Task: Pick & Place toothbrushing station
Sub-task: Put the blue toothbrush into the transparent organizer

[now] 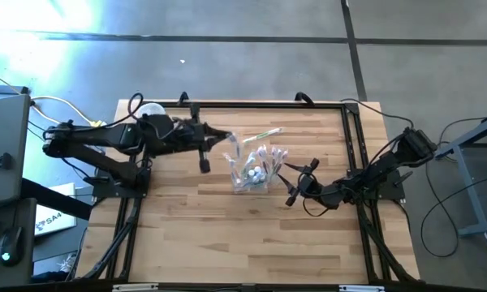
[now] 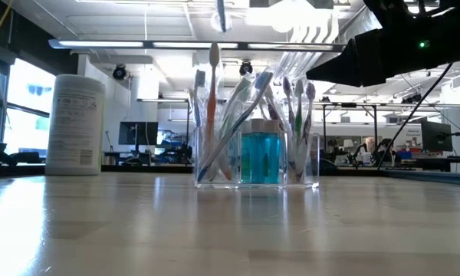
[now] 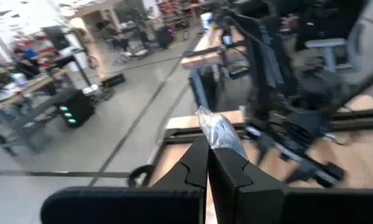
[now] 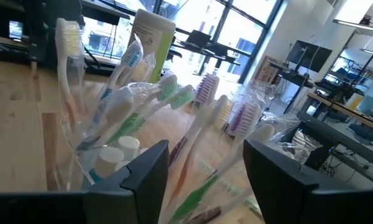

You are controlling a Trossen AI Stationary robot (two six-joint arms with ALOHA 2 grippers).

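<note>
The white tub (image 2: pixel 75 124) carries a printed label too small to read. The toothbrushing station (image 2: pixel 257 157) stands mid-surface (image 1: pixel 227 235), holding wrapped toothbrushes (image 4: pixel 174 99) and a blue bottle (image 2: pixel 261 157). The left gripper (image 3: pixel 208 163) pinches a wrapped brush (image 3: pixel 221 132) between closed fingers. The right gripper (image 4: pixel 205 165) sits beside the station, fingers parted around nothing.
</note>
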